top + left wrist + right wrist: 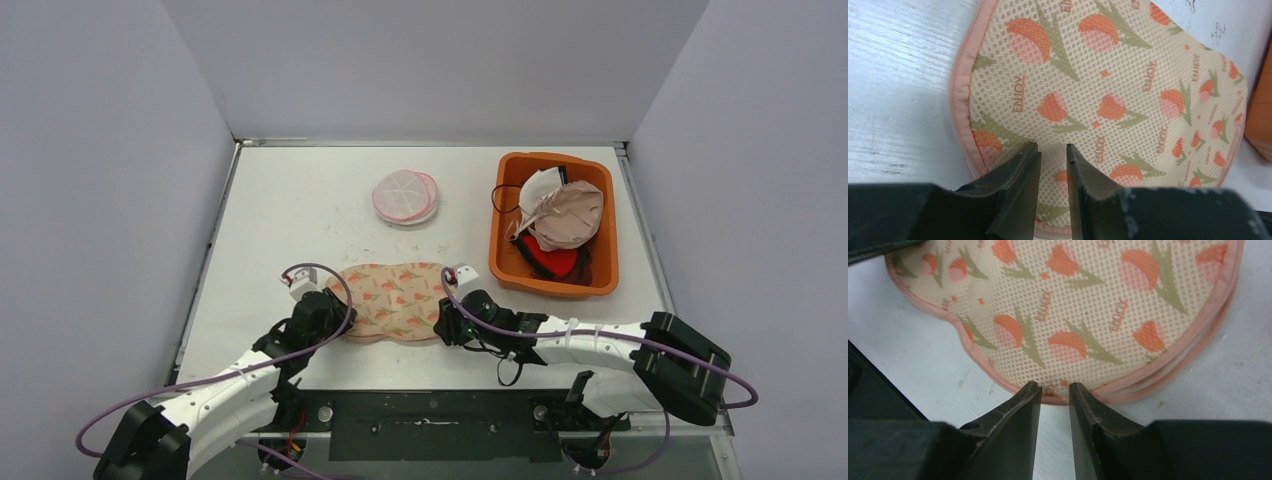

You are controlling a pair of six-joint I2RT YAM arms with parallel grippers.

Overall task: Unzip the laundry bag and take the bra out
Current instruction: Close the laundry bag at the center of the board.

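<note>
Laundry bag [398, 298] lies flat on the table [290, 200] between both grippers. Left gripper [1052, 147] over its mesh and right gripper [1054, 385] at its pink hem have jaws nearly closed; whether they pinch fabric, I cannot tell.

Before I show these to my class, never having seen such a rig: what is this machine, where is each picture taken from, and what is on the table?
It is two robot arms bolted at the table's near edge. The wide picture looks down from above and behind them. The other two come from a camera on each wrist, looking past that arm's own pincer. On the white table lie a tulip-printed mesh laundry bag, a stack of round pink discs and an orange tub of garments. The left pincer and right pincer sit at opposite ends of the bag, jaws nearly together. Whether they pinch the fabric is unclear.
</note>
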